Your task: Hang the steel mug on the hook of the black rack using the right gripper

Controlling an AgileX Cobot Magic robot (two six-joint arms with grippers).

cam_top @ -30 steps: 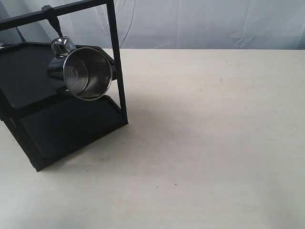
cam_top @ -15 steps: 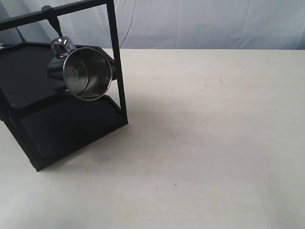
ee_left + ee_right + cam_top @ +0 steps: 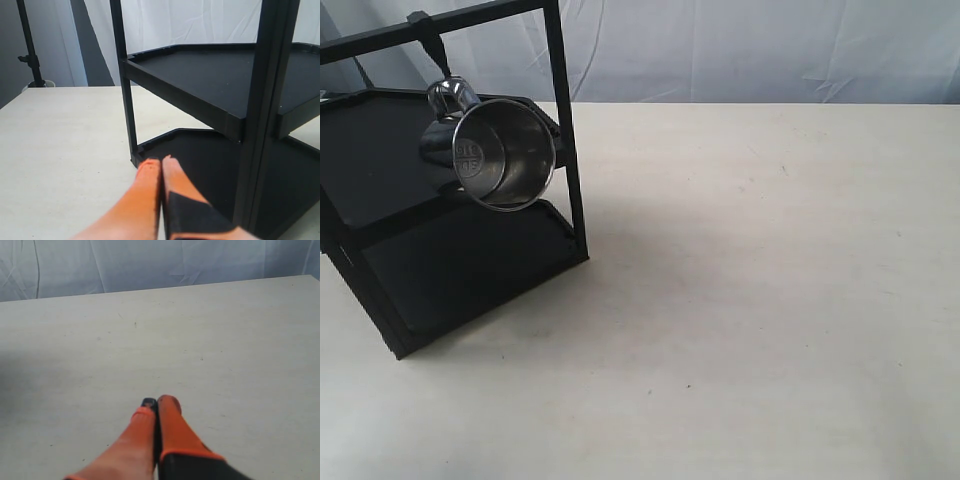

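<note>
The steel mug (image 3: 498, 152) hangs by its looped handle from the hook (image 3: 438, 55) under the top crossbar of the black rack (image 3: 450, 262), its open mouth tilted toward the camera with the stamped base showing inside. No gripper touches it, and neither arm shows in the exterior view. My right gripper (image 3: 159, 402) is shut with nothing between its orange pads, over bare table and away from the rack. My left gripper (image 3: 160, 161) is shut and empty, close to a front post of the black rack (image 3: 215, 75) near its lower shelf.
The pale table (image 3: 770, 280) stretches to the right of the rack. A wrinkled white backdrop (image 3: 740, 45) hangs behind it. A dark stand (image 3: 30, 50) rises beyond the table in the left wrist view.
</note>
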